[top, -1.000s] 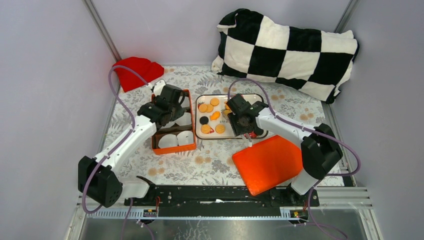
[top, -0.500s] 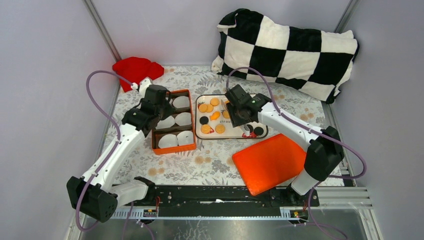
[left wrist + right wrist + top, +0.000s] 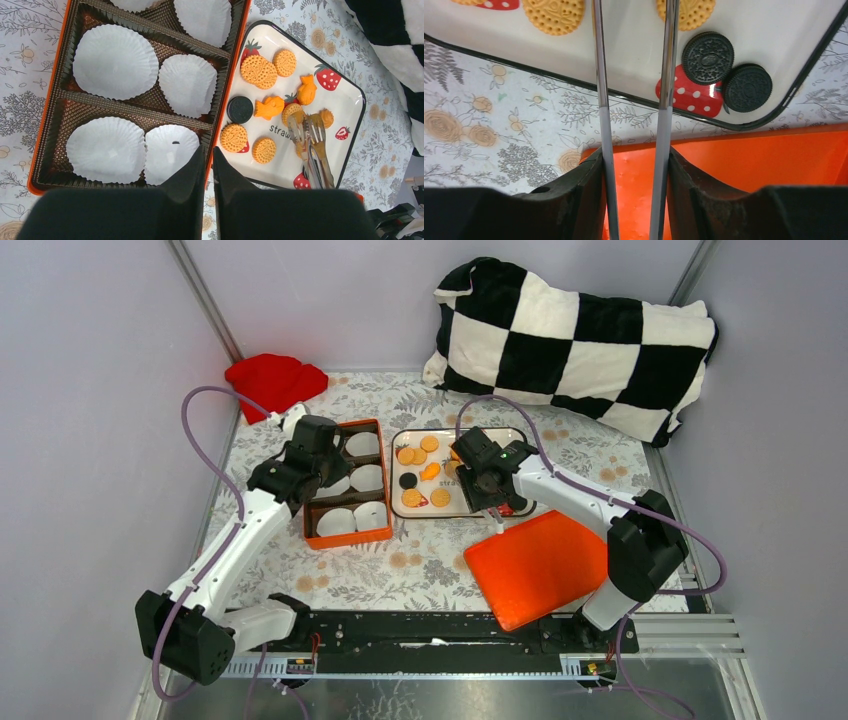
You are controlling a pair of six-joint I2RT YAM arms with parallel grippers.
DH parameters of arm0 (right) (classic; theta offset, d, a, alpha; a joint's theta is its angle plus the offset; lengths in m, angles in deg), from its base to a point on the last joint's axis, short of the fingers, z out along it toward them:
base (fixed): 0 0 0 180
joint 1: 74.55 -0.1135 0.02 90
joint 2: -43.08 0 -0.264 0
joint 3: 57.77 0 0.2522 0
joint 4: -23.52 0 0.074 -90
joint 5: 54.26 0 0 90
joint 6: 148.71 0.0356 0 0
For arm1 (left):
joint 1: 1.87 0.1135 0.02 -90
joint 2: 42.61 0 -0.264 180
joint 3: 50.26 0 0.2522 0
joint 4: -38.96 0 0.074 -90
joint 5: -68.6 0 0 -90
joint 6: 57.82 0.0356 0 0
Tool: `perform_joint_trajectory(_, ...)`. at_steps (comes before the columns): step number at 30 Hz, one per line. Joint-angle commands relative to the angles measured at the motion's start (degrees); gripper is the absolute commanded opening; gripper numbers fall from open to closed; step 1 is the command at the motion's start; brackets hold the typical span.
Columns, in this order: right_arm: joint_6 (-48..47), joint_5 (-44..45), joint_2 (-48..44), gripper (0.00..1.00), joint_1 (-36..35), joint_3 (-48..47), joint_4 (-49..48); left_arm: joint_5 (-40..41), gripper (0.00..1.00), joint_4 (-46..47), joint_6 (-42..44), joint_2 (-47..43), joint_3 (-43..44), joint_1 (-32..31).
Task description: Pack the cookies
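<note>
Orange-yellow cookies (image 3: 411, 497) and a few black cookies (image 3: 408, 480) lie on a white strawberry tray (image 3: 460, 504) in the middle. My right gripper (image 3: 487, 485) holds metal tongs (image 3: 666, 100) over the tray's right part. The tong tips (image 3: 300, 120) sit at an orange cookie; whether they grip it I cannot tell. Two black cookies (image 3: 708, 51) lie in the tray's near right corner. My left gripper (image 3: 209, 155) is shut and empty above the orange box (image 3: 45, 110). The box holds white paper liners (image 3: 115, 62) and no cookies.
An orange lid (image 3: 535, 565) lies near the right arm, just in front of the tray. A red cloth (image 3: 275, 380) lies at the back left. A black-and-white checkered pillow (image 3: 580, 340) fills the back right. Grey walls close in both sides.
My left gripper has pulled back a little to the left. My right gripper went toward the tray's far side with the tongs, then came back nearer.
</note>
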Motion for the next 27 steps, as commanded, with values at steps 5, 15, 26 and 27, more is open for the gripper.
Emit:
perform_joint_trajectory(5,1.7,-5.3,-1.0,0.55,-0.5,-0.7,-2.4,-1.0,0.13,-0.4,1.1,-1.7,-1.3,0.3)
perform_joint_trajectory(15,1.9,-1.1,3.7,0.49,-0.5,-3.3,2.2,-3.8,0.13,1.4,0.9,-0.9,-3.3,0.5)
perform_joint_trajectory(26,0.8,8.6,5.8,0.11,-1.0,-10.5,7.4,-5.9,0.13,1.9,1.4,-1.0,-3.9,2.1)
perform_joint_trajectory(27,0.7,8.6,5.3,0.09,-1.1,-11.5,7.4,-6.6,0.13,2.0,1.6,-1.2,-3.8,3.0)
